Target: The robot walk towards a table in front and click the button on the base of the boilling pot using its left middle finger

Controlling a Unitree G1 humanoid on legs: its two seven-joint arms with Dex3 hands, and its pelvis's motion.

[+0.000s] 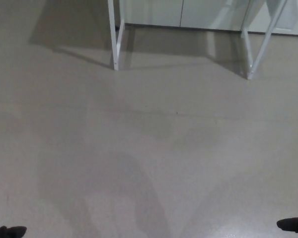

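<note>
The pot is out of view; only white table legs stand ahead across bare floor, so walking remains. Hands' grip: cannot tell.

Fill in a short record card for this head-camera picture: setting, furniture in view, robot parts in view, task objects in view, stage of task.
Setting: bare grey floor with soft shadows.
Furniture in view: white table legs at the top, cabinet fronts behind them.
Robot parts in view: left hand and right hand, dark tips only at the bottom corners; open or shut cannot be told.
Task objects in view: none; tabletop, pot and button are out of frame.
Stage of task: approach, table not yet reached.
</note>
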